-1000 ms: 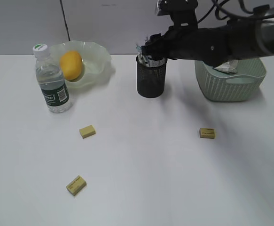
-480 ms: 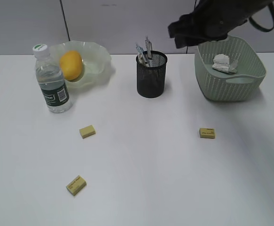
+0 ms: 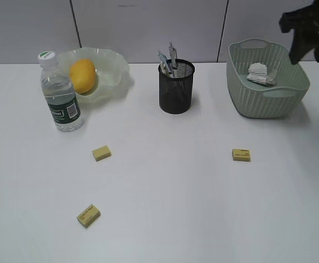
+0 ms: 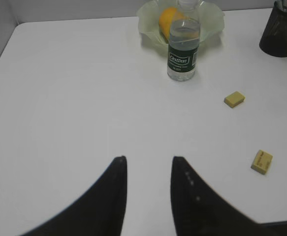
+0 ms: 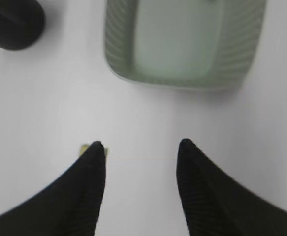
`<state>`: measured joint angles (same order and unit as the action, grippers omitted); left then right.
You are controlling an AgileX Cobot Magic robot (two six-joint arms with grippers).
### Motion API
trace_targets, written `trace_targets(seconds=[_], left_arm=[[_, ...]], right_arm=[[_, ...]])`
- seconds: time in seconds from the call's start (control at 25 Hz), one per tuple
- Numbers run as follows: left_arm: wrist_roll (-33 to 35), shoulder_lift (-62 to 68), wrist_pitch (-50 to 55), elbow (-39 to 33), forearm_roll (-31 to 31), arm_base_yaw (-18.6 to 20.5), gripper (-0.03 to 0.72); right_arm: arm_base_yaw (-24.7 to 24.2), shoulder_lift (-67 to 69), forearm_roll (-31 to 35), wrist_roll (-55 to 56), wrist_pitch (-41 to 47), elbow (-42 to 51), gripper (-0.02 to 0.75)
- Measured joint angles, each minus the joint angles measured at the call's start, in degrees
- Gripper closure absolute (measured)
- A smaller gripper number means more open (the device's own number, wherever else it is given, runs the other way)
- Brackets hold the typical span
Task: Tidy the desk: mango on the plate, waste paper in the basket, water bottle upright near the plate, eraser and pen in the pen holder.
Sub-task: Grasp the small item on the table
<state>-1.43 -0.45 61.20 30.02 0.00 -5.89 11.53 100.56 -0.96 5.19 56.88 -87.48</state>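
Note:
The mango (image 3: pixel 82 75) lies in the wavy-rimmed plate (image 3: pixel 114 64). The water bottle (image 3: pixel 59 93) stands upright next to the plate. The black mesh pen holder (image 3: pixel 176 87) holds pens (image 3: pixel 170 57). The waste paper (image 3: pixel 260 73) lies in the green basket (image 3: pixel 266 93). Three yellow erasers lie on the desk (image 3: pixel 164 181): one at the left (image 3: pixel 101 153), one at the front left (image 3: pixel 88 215) and one at the right (image 3: pixel 241 155). My right gripper (image 5: pixel 141 145) is open and empty, high above the desk to the right of the basket (image 5: pixel 182 44). My left gripper (image 4: pixel 148 160) is open and empty over bare desk.
My right arm (image 3: pixel 309 30) is a dark blur at the top right, beyond the basket. The left wrist view shows the bottle (image 4: pixel 183 49), two erasers (image 4: pixel 234 99) (image 4: pixel 262 161) and the desk's left edge. The right wrist view shows the pen holder (image 5: pixel 13 22) and an eraser (image 5: pixel 85 147).
My right arm has lifted away from the pen holder and swung right, past the basket. The pens now stand uncovered in the holder.

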Motion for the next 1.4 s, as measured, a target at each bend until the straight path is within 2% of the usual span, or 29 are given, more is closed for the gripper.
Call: trace_targets(seconds=[0.24,0.4,0.56,0.72,1.04,1.4], left_arm=[[0.00,0.00,0.00,0.00,0.54,0.00,0.450],[0.00,0.00,0.00,0.00,0.00,0.00,0.450],[0.00,0.00,0.00,0.00,0.00,0.00,0.450],[0.00,0.00,0.00,0.00,0.54,0.00,0.450],[0.00,0.00,0.00,0.00,0.54,0.00,0.450],[0.00,0.00,0.00,0.00,0.54,0.06,0.450]], right_arm=[[-5.55,0.00,-4.03,-0.05,9.57,-0.06,0.356],[-6.57,0.00,-4.67,-2.58,12.16,-0.10,0.363],[-6.61,-1.66,-0.70,-4.30,12.21,0.96,0.383],[-6.61,-7.56,2.34,-5.19,12.21,8.20,0.398],[-6.61,-23.80,3.64,-6.09,12.26,25.66,0.411],[-6.61,-45.46,10.42,-9.90,12.37,37.17,0.463]])
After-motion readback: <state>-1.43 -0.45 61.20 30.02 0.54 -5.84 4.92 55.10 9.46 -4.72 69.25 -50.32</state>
